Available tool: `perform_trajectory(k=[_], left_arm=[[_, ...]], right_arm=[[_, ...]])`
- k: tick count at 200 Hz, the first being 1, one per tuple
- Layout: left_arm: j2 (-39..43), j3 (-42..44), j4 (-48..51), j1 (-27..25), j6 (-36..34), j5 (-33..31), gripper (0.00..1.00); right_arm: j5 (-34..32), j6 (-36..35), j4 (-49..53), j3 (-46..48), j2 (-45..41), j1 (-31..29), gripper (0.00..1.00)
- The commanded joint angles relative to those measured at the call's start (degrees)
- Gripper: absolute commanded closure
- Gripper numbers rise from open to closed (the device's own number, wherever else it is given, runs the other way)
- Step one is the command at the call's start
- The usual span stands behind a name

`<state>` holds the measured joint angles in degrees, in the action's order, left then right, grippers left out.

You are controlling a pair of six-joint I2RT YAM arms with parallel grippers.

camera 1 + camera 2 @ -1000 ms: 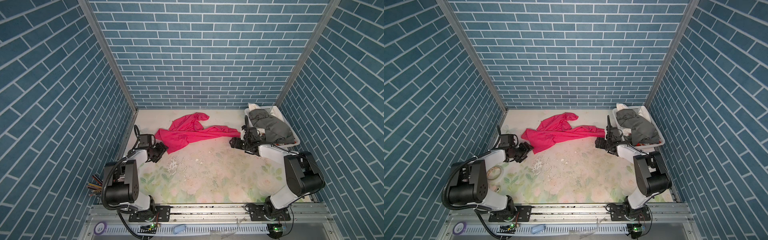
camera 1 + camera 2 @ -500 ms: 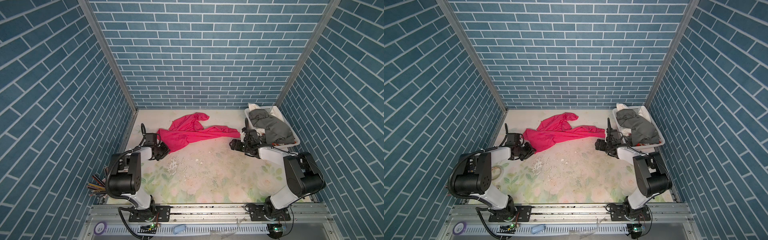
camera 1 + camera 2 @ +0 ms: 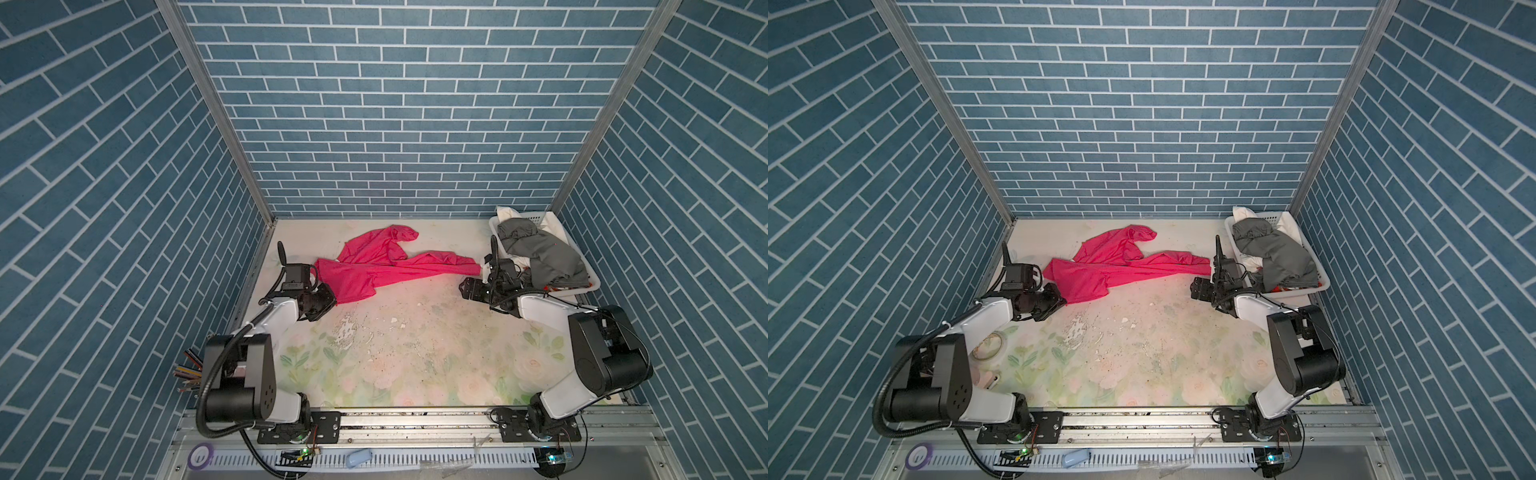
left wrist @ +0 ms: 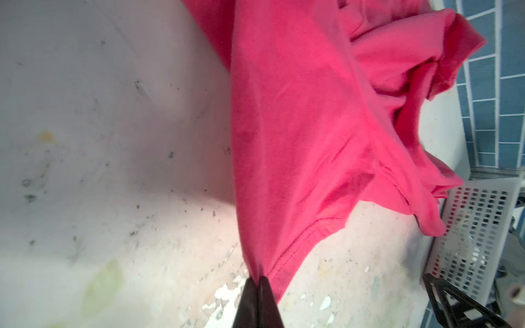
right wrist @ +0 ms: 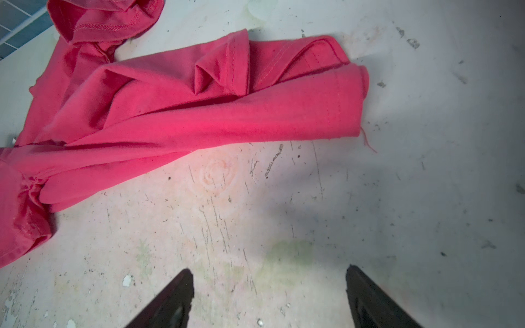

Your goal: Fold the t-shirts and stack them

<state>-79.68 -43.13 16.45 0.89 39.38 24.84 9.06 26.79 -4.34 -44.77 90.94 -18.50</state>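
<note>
Both top views: bright pink cloth t-shirt point(image 3: 370, 272) far-middle on flowery table point(image 3: 415, 357); dark grey cloth t-shirt point(image 3: 544, 257) in white slotted plastic basket point(image 3: 584, 289), far right.
Left wrist view — left gripper point(image 4: 258, 281) pressed together, pinching the pink hem.
Right wrist view — right gripper point(image 5: 270, 279) spread wide, near the pink cloth.

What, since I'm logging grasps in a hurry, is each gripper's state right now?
Left gripper: closed, pinching the hem of the pink t-shirt.
Right gripper: open, holding nothing.
</note>
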Motion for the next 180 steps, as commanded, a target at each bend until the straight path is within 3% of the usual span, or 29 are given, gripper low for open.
perform_trajectory(k=[1,28,65,126,180], left_arm=[[5.02,2.17,6.8,-1.26,1.92,0.61,1.0],[12.82,5.92,10.74,-2.55,5.12,1.17,1.0],[21.91,2.68,20.84,-2.73,6.04,0.09,1.0],[30.84,6.14,24.77,-6.51,12.96,4.07,1.0],[34.21,0.11,30.7,-6.43,13.71,5.74,1.0]], right_arm=[[-0.38,0.91,0.32,-0.41,-2.06,-0.22,0.15],[-0.9,0.61,1.33,0.75,-3.85,-0.22,0.14],[-2.74,4.17,2.16,2.88,-6.28,-0.22,0.07],[-3.25,17.18,0.77,3.92,-3.21,-1.5,0.03],[-7.41,21.45,-0.34,0.57,0.71,-2.09,0.03]])
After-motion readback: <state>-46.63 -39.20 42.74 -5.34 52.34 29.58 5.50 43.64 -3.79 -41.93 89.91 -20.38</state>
